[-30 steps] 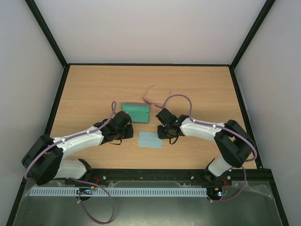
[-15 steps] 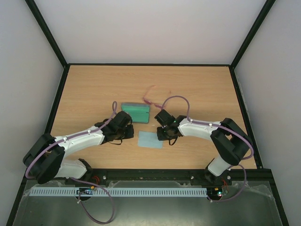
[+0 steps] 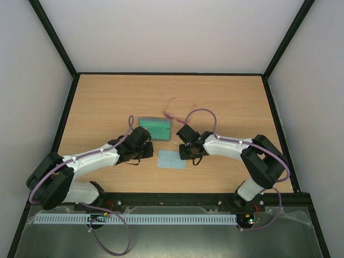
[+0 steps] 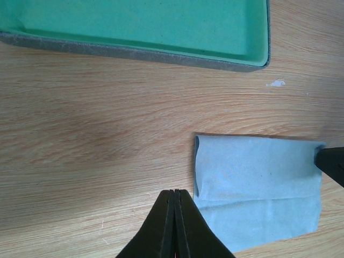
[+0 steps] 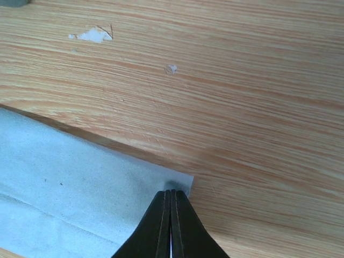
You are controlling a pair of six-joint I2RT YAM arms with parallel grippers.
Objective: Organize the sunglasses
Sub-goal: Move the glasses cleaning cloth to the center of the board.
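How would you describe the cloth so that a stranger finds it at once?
On the wooden table, find the green-lined case near the middle. The cloth lies flat just on its near side, towards the arm bases. It alone is pale blue, square and thin.

The sunglasses (image 3: pixel 170 111), a thin pinkish-red wire frame, are lying on the wooden table (image 3: pixel 107 102), just behind the case's (image 3: pixel 155 129) right end.

The sunglasses (image 3: pixel 166 112) are pinkish-red, the case (image 4: pixel 134 52) grey-blue outside and green inside, the cloth (image 4: pixel 258 188) plain light blue, the table (image 3: pixel 107 102) pale streaked wood grain, the cables (image 3: pixel 201 110) purple
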